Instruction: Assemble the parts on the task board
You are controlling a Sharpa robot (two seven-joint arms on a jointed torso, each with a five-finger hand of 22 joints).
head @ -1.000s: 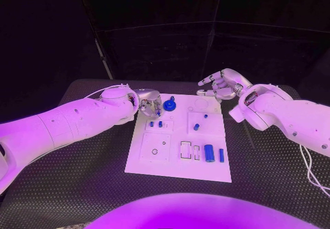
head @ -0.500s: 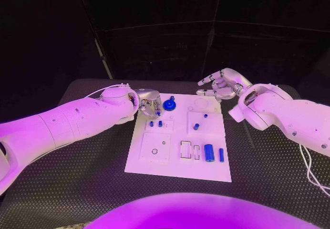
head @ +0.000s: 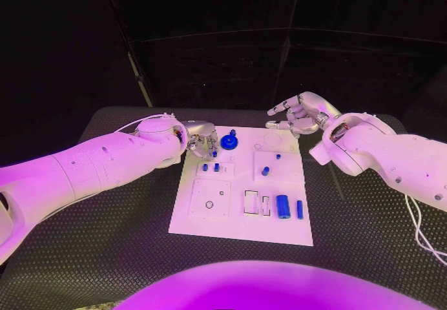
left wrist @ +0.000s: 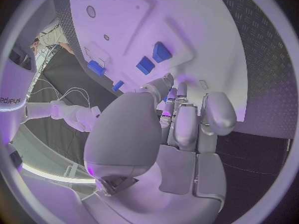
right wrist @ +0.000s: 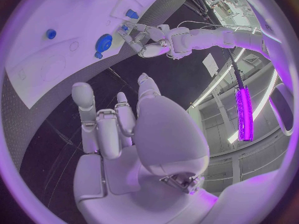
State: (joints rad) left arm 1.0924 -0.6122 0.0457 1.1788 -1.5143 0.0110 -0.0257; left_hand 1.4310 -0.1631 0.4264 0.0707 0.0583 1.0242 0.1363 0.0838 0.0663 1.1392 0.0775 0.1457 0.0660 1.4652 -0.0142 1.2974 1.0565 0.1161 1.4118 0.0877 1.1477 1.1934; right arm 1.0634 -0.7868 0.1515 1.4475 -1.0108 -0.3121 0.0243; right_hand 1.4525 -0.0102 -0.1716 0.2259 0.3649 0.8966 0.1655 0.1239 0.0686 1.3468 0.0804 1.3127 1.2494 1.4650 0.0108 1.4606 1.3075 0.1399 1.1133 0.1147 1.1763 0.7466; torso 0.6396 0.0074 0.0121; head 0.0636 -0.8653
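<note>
The white task board (head: 238, 216) lies mid-table. A round blue knob-like part (head: 229, 142) stands near its far left corner, two small blue pegs (head: 210, 167) sit below it, and a blue peg (head: 265, 171) stands in the right panel. My left hand (head: 199, 141) hovers at the board's far left edge with its fingers drawn together; a small blue part (head: 213, 153) stands on the board near their tips, not held. The left wrist view has the left hand (left wrist: 177, 119) over the board (left wrist: 187, 25) near the two pegs (left wrist: 153, 58). My right hand (head: 296, 115) hangs beyond the far right corner, fingers spread, holding nothing.
A thick blue cylinder (head: 282, 206) and a thin blue bar (head: 300, 209) lie near the board's near right corner, beside white rectangular slots (head: 251, 202). The right wrist view shows the knob-like part (right wrist: 103, 42) and my left hand (right wrist: 152, 45). Black textured table (head: 112, 232) surrounds the board.
The right hand has stayed where it was. The left hand and the parts stay where they were.
</note>
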